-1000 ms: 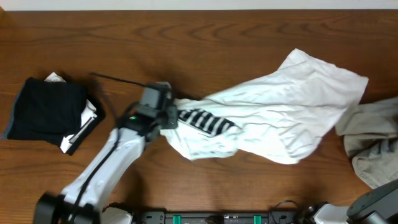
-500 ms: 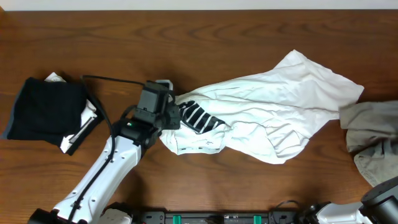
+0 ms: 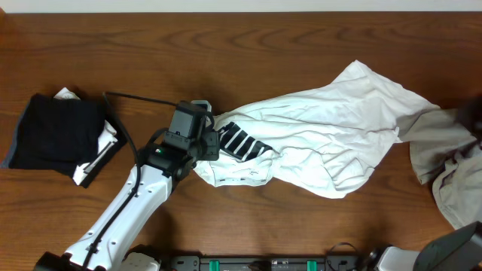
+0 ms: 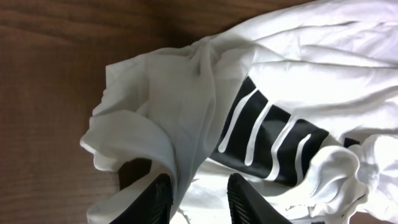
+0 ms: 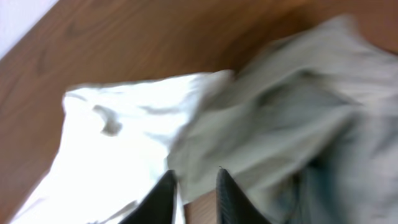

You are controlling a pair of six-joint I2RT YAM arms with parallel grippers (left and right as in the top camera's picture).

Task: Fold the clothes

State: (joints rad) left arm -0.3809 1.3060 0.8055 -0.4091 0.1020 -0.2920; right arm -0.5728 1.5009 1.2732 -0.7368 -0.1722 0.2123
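The white T-shirt (image 3: 339,135) lies crumpled across the middle of the table, with a black striped print (image 3: 241,141) showing near its left end. My left gripper (image 3: 205,141) is at that left end. In the left wrist view its fingers (image 4: 199,180) are parted over the white cloth (image 4: 180,93) beside the print (image 4: 273,137). The grey-beige garment (image 3: 440,150) lies at the right edge, touching the shirt's right corner. In the blurred right wrist view my right gripper (image 5: 194,177) is nearly closed above the grey-beige garment's edge (image 5: 298,106), next to the white shirt (image 5: 112,155).
A dark folded garment (image 3: 56,132) sits at the far left on a white and black item (image 3: 102,154). A black cable (image 3: 143,98) runs from the left arm. The right arm's base (image 3: 459,252) is at the bottom right corner.
The white shirt slid left, then held still. The grey-beige garment's upper part has stretched up and left toward the shirt's corner.
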